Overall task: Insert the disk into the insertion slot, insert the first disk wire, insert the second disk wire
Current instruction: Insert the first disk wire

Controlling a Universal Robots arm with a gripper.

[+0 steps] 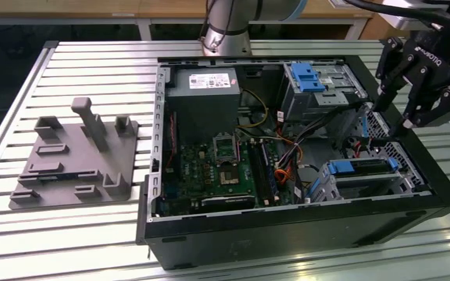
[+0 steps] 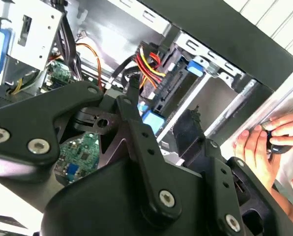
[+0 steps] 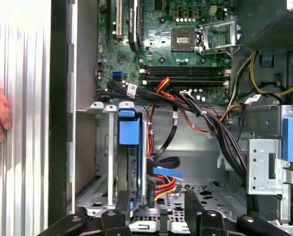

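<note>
The disk (image 1: 363, 167), silver-grey in a bright blue carrier (image 3: 128, 132), sits inside the insertion slot (image 1: 403, 175), a grey perforated metal bay at the case's corner on the exterior view's right. My black gripper (image 1: 389, 120) hangs just above that bay, open, its fingers (image 3: 123, 204) apart off to one side of the disk's end. Red and yellow wires (image 3: 162, 184) and a flat blue connector (image 3: 167, 172) lie at that end, between the fingers (image 2: 131, 93). A black plug (image 3: 150, 191) stands there too; I cannot tell whether it is seated.
The open computer case (image 1: 287, 228) holds a motherboard (image 1: 217, 170), a power supply (image 1: 205, 88) and a taller grey cage with a blue clip (image 1: 307, 76). A grey fixture (image 1: 77, 158) lies on the slatted table. A person's hand (image 2: 269, 142) rests by the case's outer wall.
</note>
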